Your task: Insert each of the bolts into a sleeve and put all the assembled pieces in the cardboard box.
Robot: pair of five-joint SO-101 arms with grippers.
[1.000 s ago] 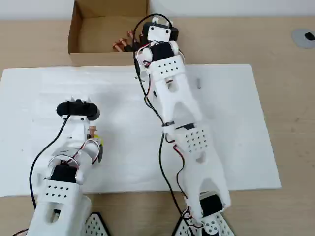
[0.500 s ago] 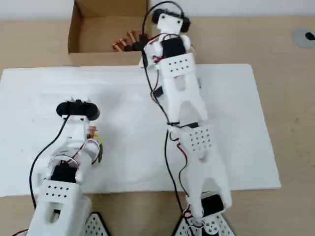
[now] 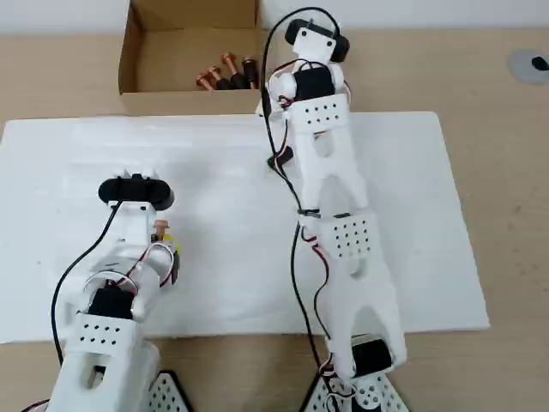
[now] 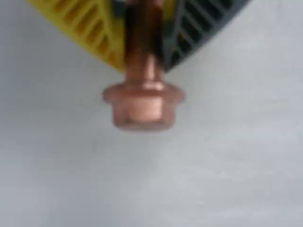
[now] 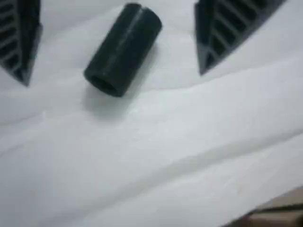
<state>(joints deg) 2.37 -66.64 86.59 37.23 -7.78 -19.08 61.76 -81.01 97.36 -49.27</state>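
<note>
Left tool [image 4: 144, 61] first: it's clamped tight on a copper bolt [image 4: 143, 101]. The shank is pinched between a yellow finger [image 4: 90, 33] and a black one, and the flanged head pokes out past the tips. Below it is the white sheet [image 4: 227, 165], though whether the head touches the sheet, I can't tell. From the high view, the left arm [image 3: 107, 318] sits over the near left part of that sheet.

Over to the right tool [image 5: 113, 73]: jaws spread wide, gripping nothing. A black sleeve [image 5: 124, 47] lies on its side on the sheet, right between the two fingers and touching neither, with its open bore showing at one end.

From above, the right arm [image 3: 330, 172] stretches across the sheet to its far edge, the wrist just beside the box's near right corner. The box [image 3: 127, 60] stands on the bench [image 3: 506, 215] beyond the sheet. Inside, a cluster of pieces [image 3: 227, 73], copper bolts in black sleeves, lies side by side near that corner.
</note>
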